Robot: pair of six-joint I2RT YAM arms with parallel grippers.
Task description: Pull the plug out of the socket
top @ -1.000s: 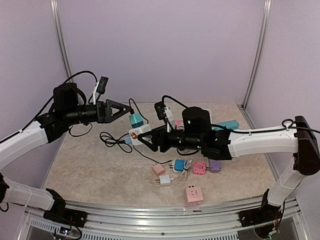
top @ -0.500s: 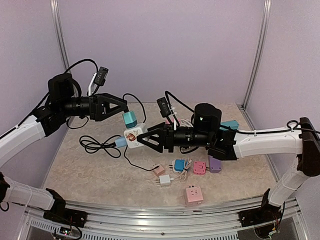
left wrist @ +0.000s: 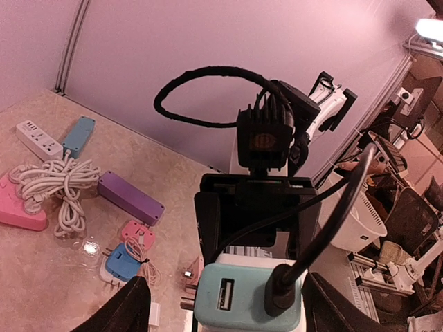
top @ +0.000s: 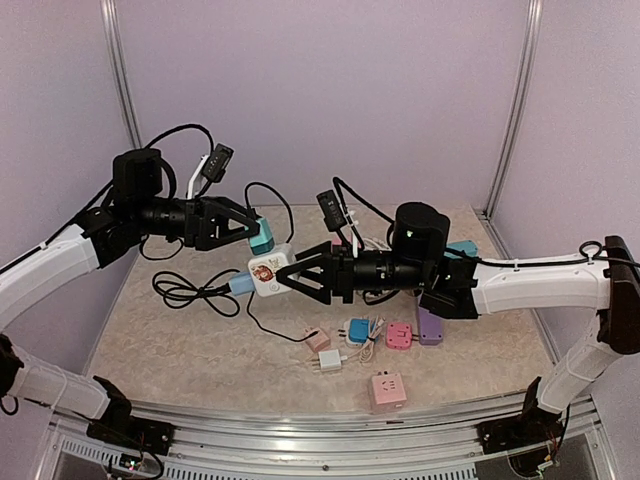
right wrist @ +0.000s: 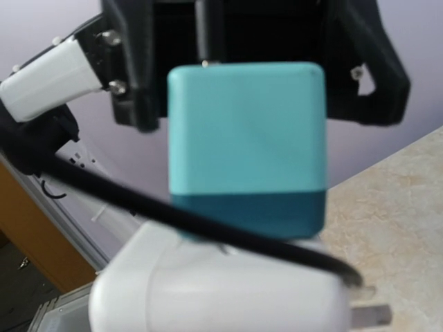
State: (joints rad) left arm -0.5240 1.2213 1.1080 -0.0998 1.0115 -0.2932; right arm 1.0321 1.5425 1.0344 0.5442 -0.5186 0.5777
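Plug [top: 263,240], teal, seated in the white socket [top: 267,273], both up in the air above the desk [top: 170,345], left of centre. Grasp step in hand: left hand [top: 252,231] straddling the plug, not clamped, gap showing beside one finger in the wrist view. Right hand [top: 290,276] gripping the socket from the opposite side. Next, probably: clamp firmly, then draw straight apart along the pins, without twisting. Long axis running from socket up and back toward the left hand; pins hidden inside; black cable [left wrist: 280,294] leaving the outer face.
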